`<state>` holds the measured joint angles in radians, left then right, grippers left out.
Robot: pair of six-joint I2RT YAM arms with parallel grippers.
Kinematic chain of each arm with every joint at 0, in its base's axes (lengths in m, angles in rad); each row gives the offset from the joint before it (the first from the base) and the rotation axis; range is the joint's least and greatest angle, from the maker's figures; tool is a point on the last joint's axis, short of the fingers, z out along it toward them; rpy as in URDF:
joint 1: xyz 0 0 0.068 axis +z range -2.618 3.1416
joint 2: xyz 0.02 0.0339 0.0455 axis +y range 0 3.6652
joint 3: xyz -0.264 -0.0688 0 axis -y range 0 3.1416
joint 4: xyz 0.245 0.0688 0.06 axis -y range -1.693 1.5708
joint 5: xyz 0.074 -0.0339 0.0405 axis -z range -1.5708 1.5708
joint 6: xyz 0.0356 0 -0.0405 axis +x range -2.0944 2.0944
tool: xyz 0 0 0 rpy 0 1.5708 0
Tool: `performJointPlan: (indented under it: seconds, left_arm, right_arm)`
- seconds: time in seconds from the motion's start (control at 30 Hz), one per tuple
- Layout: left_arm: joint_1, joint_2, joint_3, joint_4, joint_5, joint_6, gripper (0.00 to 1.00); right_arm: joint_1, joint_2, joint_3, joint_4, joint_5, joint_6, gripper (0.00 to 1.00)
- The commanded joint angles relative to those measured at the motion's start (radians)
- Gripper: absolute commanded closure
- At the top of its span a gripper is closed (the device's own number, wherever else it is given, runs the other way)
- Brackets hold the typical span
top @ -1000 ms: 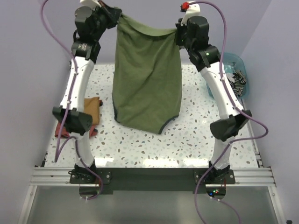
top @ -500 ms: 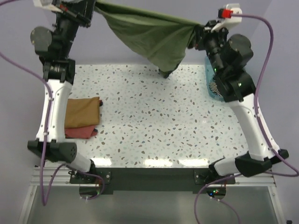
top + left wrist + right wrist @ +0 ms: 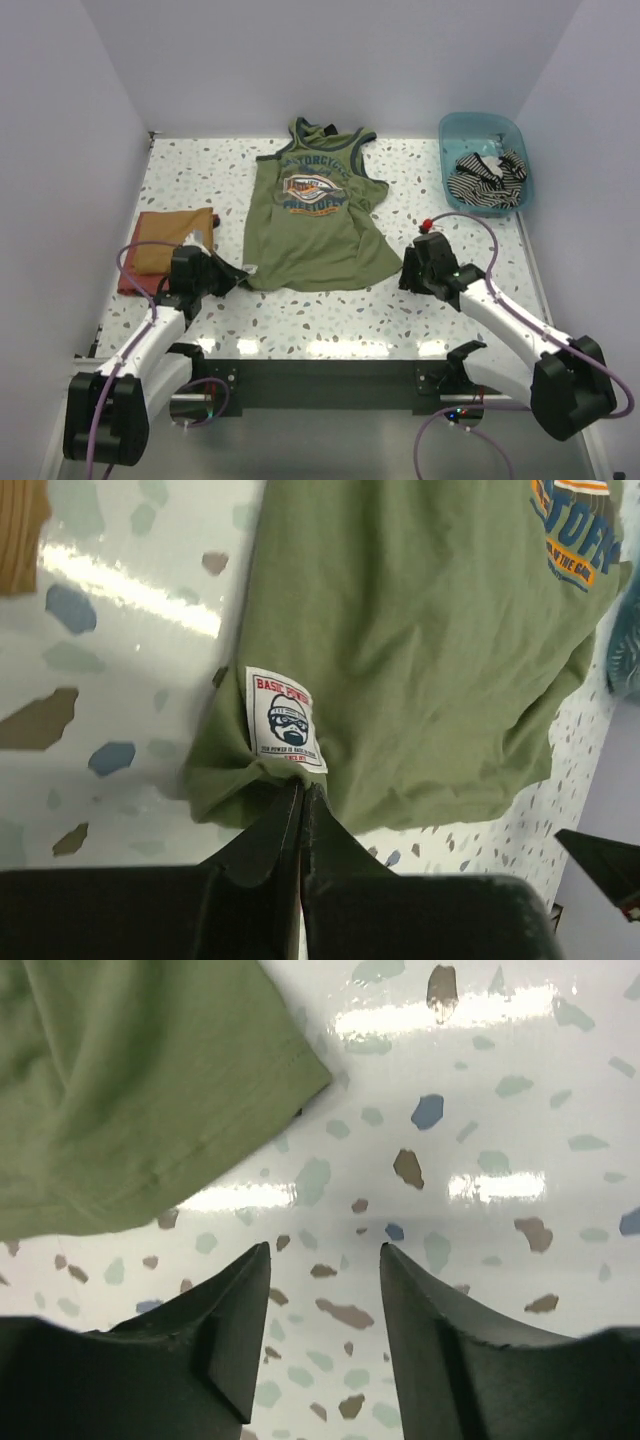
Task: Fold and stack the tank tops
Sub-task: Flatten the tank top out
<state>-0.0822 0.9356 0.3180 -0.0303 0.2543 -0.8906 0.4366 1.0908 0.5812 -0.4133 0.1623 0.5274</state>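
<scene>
**Overhead and wrist views, read from the near edge toward the far wall.**

**Near.** Both arms lie low over the speckled table.
- The left gripper sits at about 7 o'clock from the table's middle. Its fingers are clenched together on the near left hem corner of the olive-green tank top. The cloth bunches at the fingertips, just below a white sewn label.
- The right gripper sits at about 5 o'clock. It is released, its two fingers spread over bare table. The near right hem corner lies just beyond the fingertips at 11 o'clock, not touching them.

**Middle.** The olive-green tank top lies spread flat on the table.
- Its chest print faces up.
- The hem is toward 6 o'clock and the navy-trimmed straps point to 12 o'clock.
- The lower half is lightly wrinkled.
- A folded tan cloth rests on the table at 9 o'clock from the hem, apart from the tank top and just beyond the left gripper.

**Far.** A blue plastic basket stands at 2 o'clock near the right wall. The striped tank top lies crumpled inside it, well apart from the olive-green one.
</scene>
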Motion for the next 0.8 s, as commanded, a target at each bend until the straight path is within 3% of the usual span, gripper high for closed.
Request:
performJointPlan:
  seconds: [0.0,0.07,0.23,0.3,0.33,0.5,0.7,0.77]
  left_arm:
    - [-0.022,-0.096,-0.006,-0.031,-0.029,0.011,1.0]
    - [-0.028,-0.096,0.004,-0.088,-0.012,0.034,1.0]
    - [-0.042,-0.106,0.105,-0.249,-0.047,0.096,0.79]
    - [-0.041,-0.112,0.16,-0.289,-0.069,0.107,0.69]
    - [-0.041,-0.113,0.179,-0.327,-0.088,0.111,0.68]
    - [-0.041,-0.112,0.306,-0.456,-0.165,0.136,0.67]
    - [-0.041,-0.064,0.329,-0.548,-0.282,0.154,0.7]
    - [-0.041,-0.043,0.322,-0.556,-0.288,0.16,0.76]
  right_arm:
    - [-0.004,-0.133,0.028,-0.014,-0.034,0.123,0.47]
    - [-0.004,-0.186,0.035,-0.091,0.021,0.146,0.36]
    - [-0.006,-0.171,0.058,-0.072,0.1,0.131,0.33]
    - [-0.007,-0.062,0.072,-0.006,0.073,0.091,0.36]
    - [-0.015,-0.019,0.083,0.013,0.05,0.076,0.44]
    - [-0.03,0.226,0.137,0.076,0.031,0.04,0.5]
    - [-0.055,0.325,0.129,0.143,0.019,0.051,0.54]
    - [-0.058,0.346,0.124,0.154,0.003,0.066,0.74]
